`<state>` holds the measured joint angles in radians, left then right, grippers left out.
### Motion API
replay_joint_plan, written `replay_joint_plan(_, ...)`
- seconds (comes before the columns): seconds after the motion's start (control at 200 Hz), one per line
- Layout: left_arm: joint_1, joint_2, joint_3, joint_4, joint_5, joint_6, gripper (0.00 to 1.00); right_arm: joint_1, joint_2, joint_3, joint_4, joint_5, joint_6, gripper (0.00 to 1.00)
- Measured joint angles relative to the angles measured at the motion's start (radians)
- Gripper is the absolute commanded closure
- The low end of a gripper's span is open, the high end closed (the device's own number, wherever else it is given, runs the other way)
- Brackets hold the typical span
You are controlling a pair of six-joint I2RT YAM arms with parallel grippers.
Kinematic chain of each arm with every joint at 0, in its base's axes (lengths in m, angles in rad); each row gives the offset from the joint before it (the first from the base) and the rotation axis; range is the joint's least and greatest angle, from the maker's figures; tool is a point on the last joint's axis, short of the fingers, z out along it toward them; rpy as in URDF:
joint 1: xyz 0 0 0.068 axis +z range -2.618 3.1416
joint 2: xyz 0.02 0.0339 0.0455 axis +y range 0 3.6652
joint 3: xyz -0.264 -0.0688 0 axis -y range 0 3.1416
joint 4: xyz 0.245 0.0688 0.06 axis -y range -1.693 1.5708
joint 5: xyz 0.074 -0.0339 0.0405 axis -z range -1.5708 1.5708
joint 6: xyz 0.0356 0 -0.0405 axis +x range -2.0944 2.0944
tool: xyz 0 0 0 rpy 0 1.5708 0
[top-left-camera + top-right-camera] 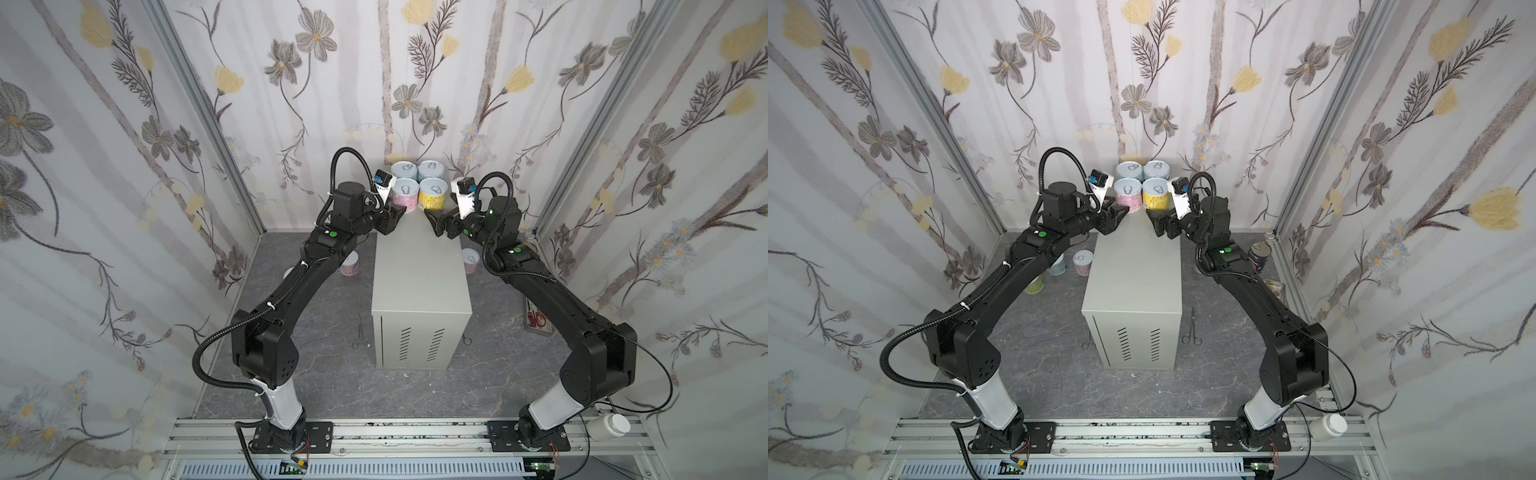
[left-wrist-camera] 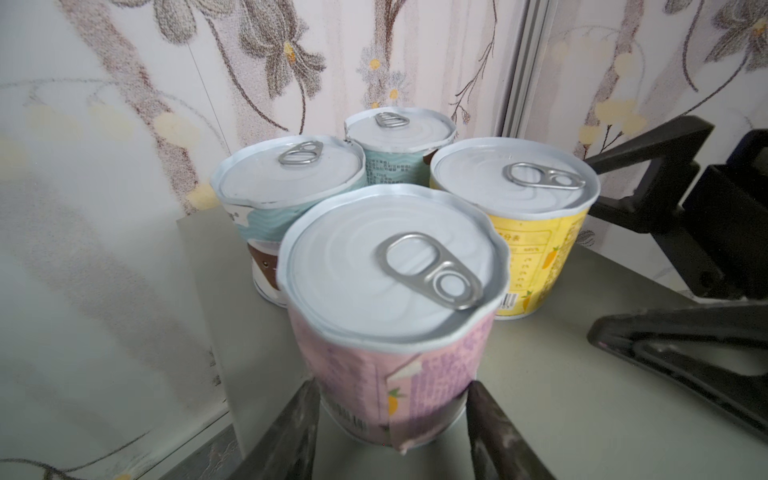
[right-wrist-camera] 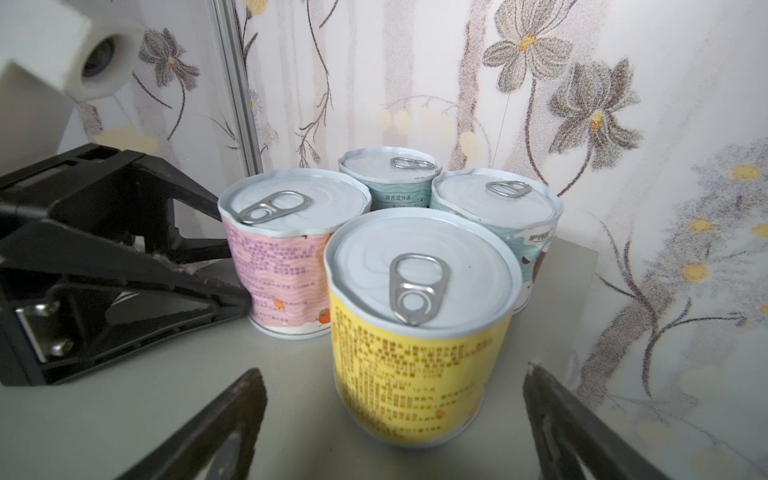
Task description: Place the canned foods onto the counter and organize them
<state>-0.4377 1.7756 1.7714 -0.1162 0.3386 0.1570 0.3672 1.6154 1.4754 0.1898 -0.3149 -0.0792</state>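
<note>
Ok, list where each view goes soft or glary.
Both top views: even, soft light, no glare on the counter. Left wrist: pink can lid sharp, left fingers soft. Right wrist: yellow can label blurred, rear teal can print crisper.

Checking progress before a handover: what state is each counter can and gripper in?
pink can: upright on the counter, clamped.
yellow can: upright, free.
rear blue cans: upright, untouched.
left gripper: shut on the pink can.
right gripper: open, fingers clear of the yellow can.

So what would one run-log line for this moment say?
counter: two blue cans at back | left gripper: shut on pink can | right gripper: open, clear of yellow can
</note>
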Motion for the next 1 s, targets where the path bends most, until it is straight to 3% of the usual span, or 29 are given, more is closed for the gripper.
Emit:
replay_joint_plan(0.37, -0.001, 0.004, 0.005, -0.001, 0.005, -0.003, 0.45, 0.000, 0.013, 0.010, 0.005, -0.004, 0.000, 0.16)
replay_joint_plan(0.999, -0.001, 0.003, 0.005, -0.004, 0.005, -0.003, 0.45, 0.001, 0.053, 0.045, 0.016, -0.004, 0.018, 0.19)
